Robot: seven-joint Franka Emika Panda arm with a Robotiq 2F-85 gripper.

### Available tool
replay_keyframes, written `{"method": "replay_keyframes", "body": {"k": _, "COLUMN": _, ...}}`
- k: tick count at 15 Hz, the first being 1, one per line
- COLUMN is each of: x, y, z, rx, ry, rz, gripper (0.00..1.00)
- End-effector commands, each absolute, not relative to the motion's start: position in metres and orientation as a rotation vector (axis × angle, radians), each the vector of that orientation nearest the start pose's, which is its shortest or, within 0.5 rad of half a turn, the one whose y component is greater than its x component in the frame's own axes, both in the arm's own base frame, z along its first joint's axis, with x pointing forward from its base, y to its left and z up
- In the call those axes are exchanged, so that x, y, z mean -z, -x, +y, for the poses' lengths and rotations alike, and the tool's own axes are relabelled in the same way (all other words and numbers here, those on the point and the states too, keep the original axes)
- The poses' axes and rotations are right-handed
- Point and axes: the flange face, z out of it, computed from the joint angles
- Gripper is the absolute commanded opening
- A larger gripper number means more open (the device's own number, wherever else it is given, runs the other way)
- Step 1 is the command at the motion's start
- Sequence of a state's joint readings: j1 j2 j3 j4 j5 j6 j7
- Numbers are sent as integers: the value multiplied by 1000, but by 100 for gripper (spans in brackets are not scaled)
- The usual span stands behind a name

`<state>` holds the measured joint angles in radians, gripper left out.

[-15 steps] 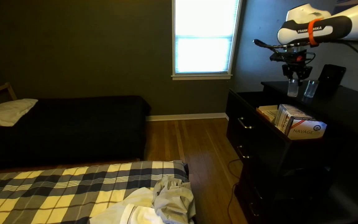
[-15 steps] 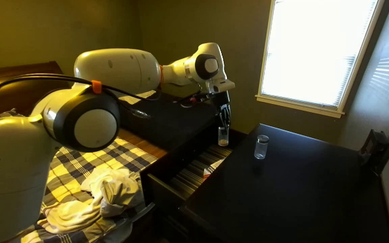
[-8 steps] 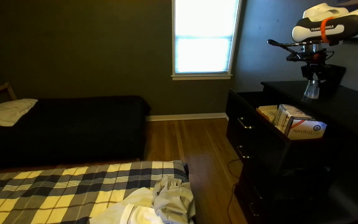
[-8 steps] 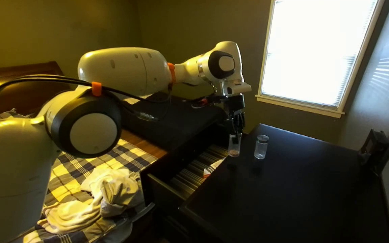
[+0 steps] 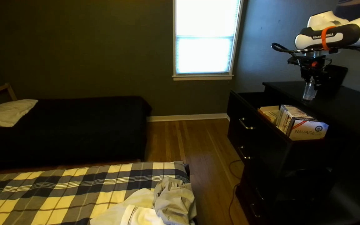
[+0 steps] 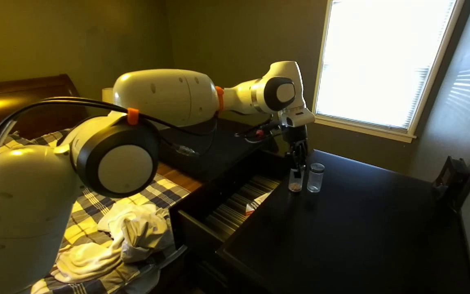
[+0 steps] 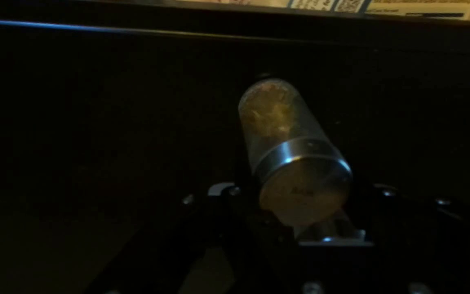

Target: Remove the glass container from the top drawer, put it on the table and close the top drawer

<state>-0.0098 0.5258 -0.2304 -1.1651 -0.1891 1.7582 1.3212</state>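
While the gripper point(image 6: 298, 171) grasps the glass container point(image 7: 276, 112), seat it squarely on the table point(image 6: 357, 228), left of another jar point(image 6: 315, 180), before releasing.

Surface point(image 6: 353, 241) is flat, black and kinda glossy; in the wrist view it's pretty much all dark, with a thin shiny line along the edge. In an exterior view there's a clear lidded jar point(image 6: 315, 180) standing upright on it, plus a black boxy thing point(image 6: 456, 184) well apart from that, can't tell what it is. The glass container point(image 6: 295, 186) in the hand point(image 6: 297, 171) is just beside the jar, can't tell if its base is touching the surface.
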Motion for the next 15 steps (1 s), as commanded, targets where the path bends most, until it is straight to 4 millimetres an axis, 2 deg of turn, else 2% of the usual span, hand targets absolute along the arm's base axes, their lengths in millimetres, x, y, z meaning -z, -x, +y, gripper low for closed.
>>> {"method": "replay_keyframes", "body": {"k": 1, "x": -519, "y": -705, "z": -139, "rx": 452, "ry": 2341, "rz": 2196, "gripper": 90}}
{"method": "replay_keyframes", "body": {"k": 3, "x": -529, "y": -706, "z": -130, "rx": 499, "ry": 2321, "rz": 2156, "gripper": 100}}
{"method": "replay_keyframes", "body": {"k": 6, "x": -541, "y": -698, "z": -115, "rx": 494, "ry": 2365, "rz": 2126, "gripper": 100}}
{"method": "replay_keyframes", "body": {"k": 10, "x": -549, "y": -684, "z": -93, "rx": 392, "ry": 2451, "rz": 2040, "gripper": 100}}
{"method": "replay_keyframes", "body": {"k": 13, "x": -550, "y": -678, "z": -53, "rx": 284, "ry": 2468, "rz": 1820, "gripper": 100}}
{"method": "replay_keyframes", "body": {"k": 15, "x": -539, "y": -675, "z": -16, "rx": 185, "ry": 2482, "rz": 1714, "gripper": 100}}
